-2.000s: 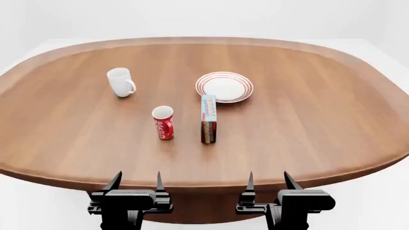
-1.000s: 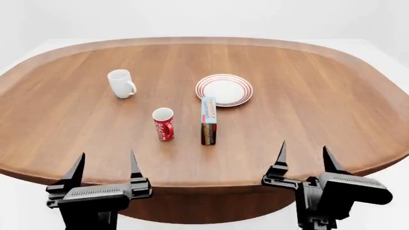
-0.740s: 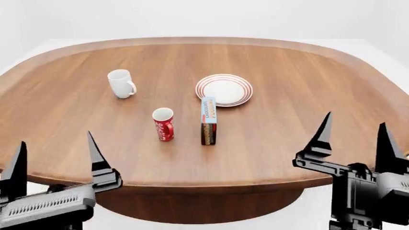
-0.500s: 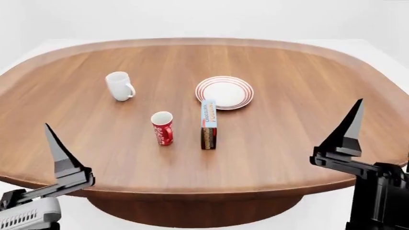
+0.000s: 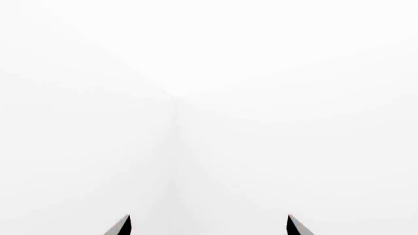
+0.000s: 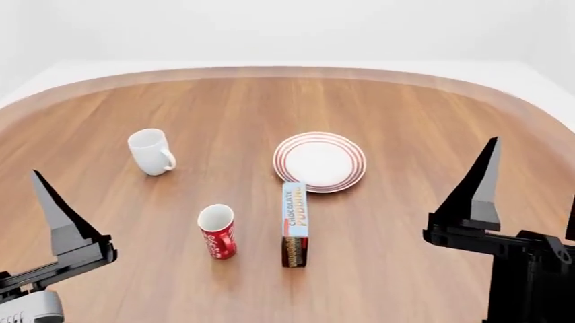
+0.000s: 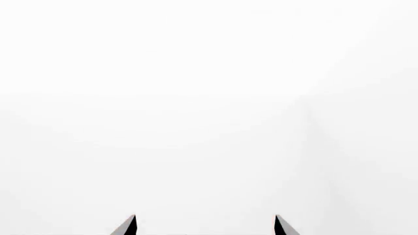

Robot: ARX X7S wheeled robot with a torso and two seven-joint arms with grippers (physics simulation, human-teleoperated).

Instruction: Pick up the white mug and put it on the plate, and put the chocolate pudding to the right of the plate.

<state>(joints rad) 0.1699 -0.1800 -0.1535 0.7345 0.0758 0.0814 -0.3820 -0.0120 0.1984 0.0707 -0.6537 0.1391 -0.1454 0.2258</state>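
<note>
The glossy white ceramic mug (image 6: 149,151) stands upright, well left of the red-ringed round plate (image 6: 320,161); I hold both grippers raised, jaws spread, empty, before any reach.

A glossy white ceramic mug (image 6: 149,151) stands upright on the brown wooden worktop (image 6: 422,128), handle rightward. Well right lies the red-ringed round white plate (image 6: 320,161). The light-blue-faced chocolate pudding carton (image 6: 295,223) stands just before it.
</note>
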